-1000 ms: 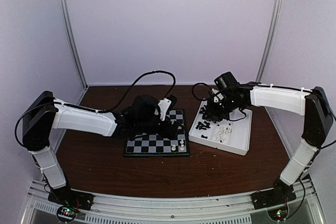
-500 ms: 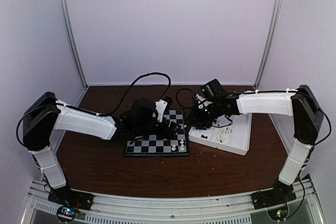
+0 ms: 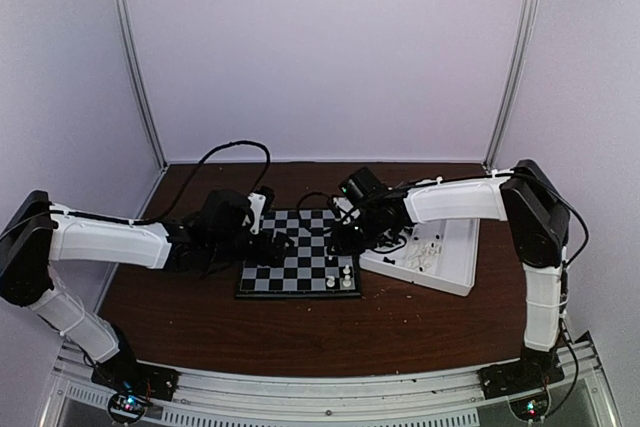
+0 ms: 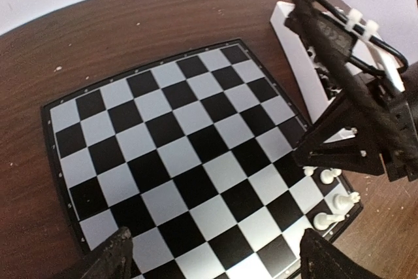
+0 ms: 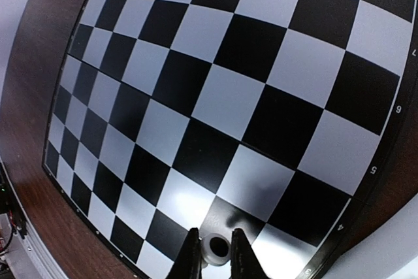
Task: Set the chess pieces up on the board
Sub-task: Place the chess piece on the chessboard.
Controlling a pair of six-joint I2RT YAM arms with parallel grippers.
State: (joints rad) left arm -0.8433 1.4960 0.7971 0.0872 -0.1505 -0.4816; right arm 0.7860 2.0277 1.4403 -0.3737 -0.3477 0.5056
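tray [image 3: 455, 282] right of board [image 3: 290, 277], 3 pieces [image 3: 345, 275] on near-right corner

A dark brown wooden surface [image 3: 300, 332] carries two things. The board [image 3: 290, 277] lies flat near its middle. A white tray [image 3: 458, 259] sits just beside the board's right edge, angled slightly to it.

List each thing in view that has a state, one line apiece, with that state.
Black-and-pale checkered flat chessboard, lying flat, mostly bare.
Three small white plastic chess pieces, standing upright at the board's near right corner.
White rectangular plastic tray, holding loose pieces.
Left gripper, fingers wide apart, empty.
Right gripper, fingers closed on a small white piece, low over the board.
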